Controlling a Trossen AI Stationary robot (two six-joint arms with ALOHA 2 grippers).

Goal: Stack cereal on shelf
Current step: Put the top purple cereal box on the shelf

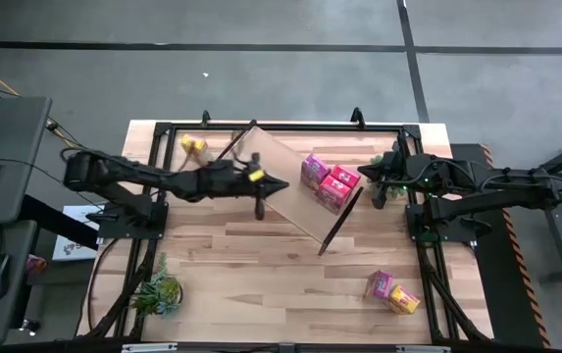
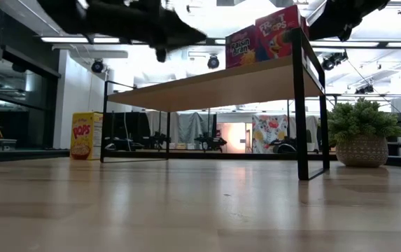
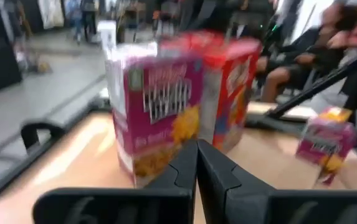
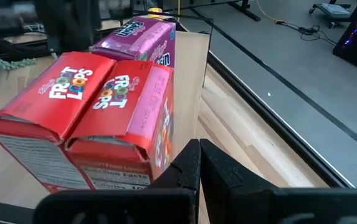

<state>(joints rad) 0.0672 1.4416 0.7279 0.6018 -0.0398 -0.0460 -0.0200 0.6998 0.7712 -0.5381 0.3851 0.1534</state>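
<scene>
Jaws shut, potted plant [image 2: 357, 139] beside shelf [image 2: 214, 87]

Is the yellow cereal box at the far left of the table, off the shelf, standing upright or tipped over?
Upright. In the low view the yellow cereal box stands on its base on the wooden tabletop, printed front readable.

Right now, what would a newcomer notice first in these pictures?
Three cereal boxes, one pink-magenta and two red, stand together at the right end of the shelf, which sits diagonally on the table. The left gripper hovers above the shelf's middle, fingers shut. Two more boxes lie near the table's front right corner.
</scene>
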